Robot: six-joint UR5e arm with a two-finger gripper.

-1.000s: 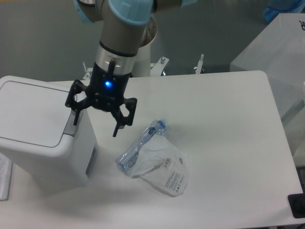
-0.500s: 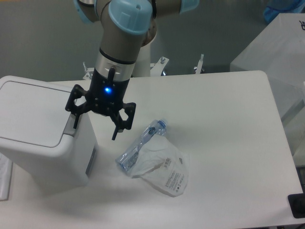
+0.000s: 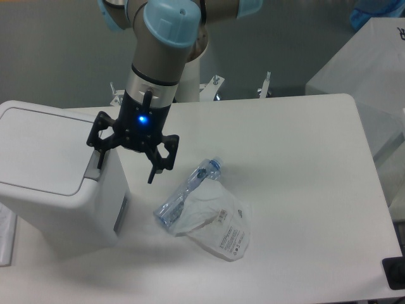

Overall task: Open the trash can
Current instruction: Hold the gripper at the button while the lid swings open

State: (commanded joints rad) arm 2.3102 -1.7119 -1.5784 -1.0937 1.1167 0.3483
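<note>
The white trash can (image 3: 44, 183) stands at the table's left, its flat lid closed. Its grey push-button tab (image 3: 93, 172) sits at the lid's right edge. My gripper (image 3: 125, 168) hangs point-down over the can's right side, jaws spread wide and empty. Its left finger (image 3: 99, 157) is right at the grey tab; I cannot tell whether it touches. Its right finger (image 3: 154, 170) hangs over the table beside the can.
A crushed clear plastic bottle (image 3: 190, 193) and a white pouch (image 3: 218, 225) lie on the white table (image 3: 304, 177) just right of the can. A black object (image 3: 395, 272) sits at the front right corner. A white box (image 3: 367, 63) stands beyond the table's right edge.
My gripper has shifted slightly left and a little lower toward the can's tab. The lid stays closed, and the bottle and pouch have not moved.
</note>
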